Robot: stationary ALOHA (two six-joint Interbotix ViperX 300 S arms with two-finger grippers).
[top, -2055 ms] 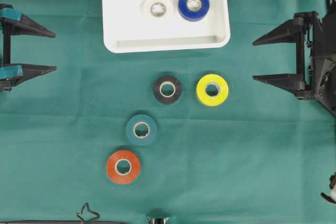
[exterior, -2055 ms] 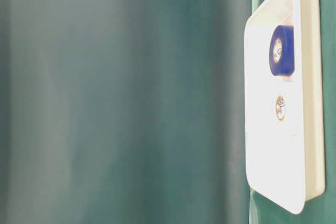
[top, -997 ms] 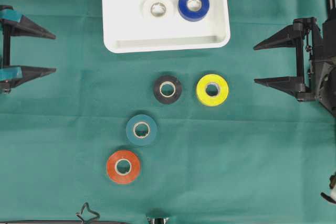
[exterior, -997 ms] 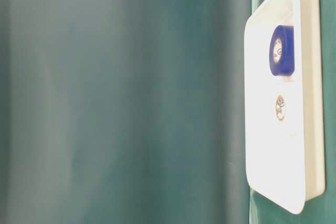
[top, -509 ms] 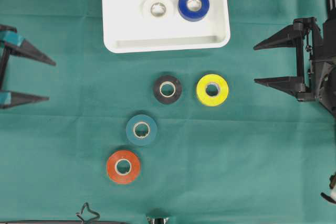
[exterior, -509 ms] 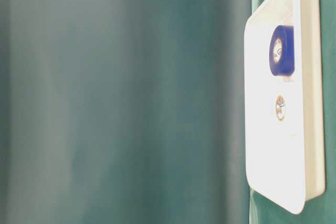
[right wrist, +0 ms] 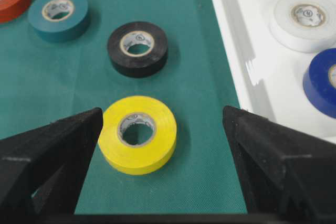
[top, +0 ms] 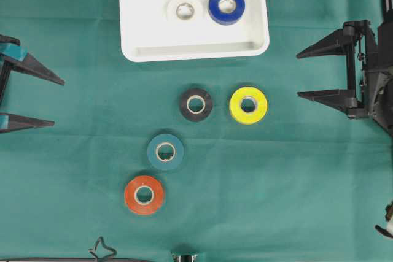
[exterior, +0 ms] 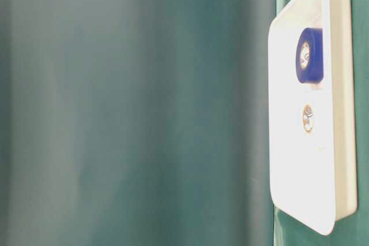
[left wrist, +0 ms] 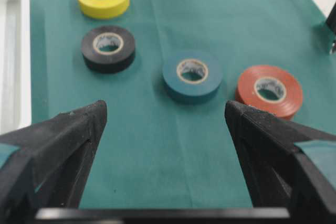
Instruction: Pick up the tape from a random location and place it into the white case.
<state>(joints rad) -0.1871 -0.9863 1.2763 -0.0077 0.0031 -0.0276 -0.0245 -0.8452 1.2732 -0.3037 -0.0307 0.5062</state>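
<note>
Several tape rolls lie flat on the green cloth: black (top: 196,104), yellow (top: 248,105), teal (top: 165,151) and orange (top: 144,194). The white case (top: 141,35) at the top middle holds a white roll (top: 185,10) and a blue roll (top: 226,6). My left gripper (top: 58,102) is open and empty at the left edge, well left of the rolls; its view shows the teal roll (left wrist: 192,76) and orange roll (left wrist: 269,90) ahead. My right gripper (top: 298,72) is open and empty at the right edge, with the yellow roll (right wrist: 137,134) just ahead of its jaws.
The table-level view shows only the case (exterior: 340,113) with the blue and white rolls and a blurred green surface. A black wire clip (top: 102,251) lies at the front edge. The case wall (right wrist: 236,51) runs beside the right gripper's path.
My left gripper has moved down in the overhead view, toward the front, and stays open. The right gripper has lowered slightly, and all rolls have not moved.
</note>
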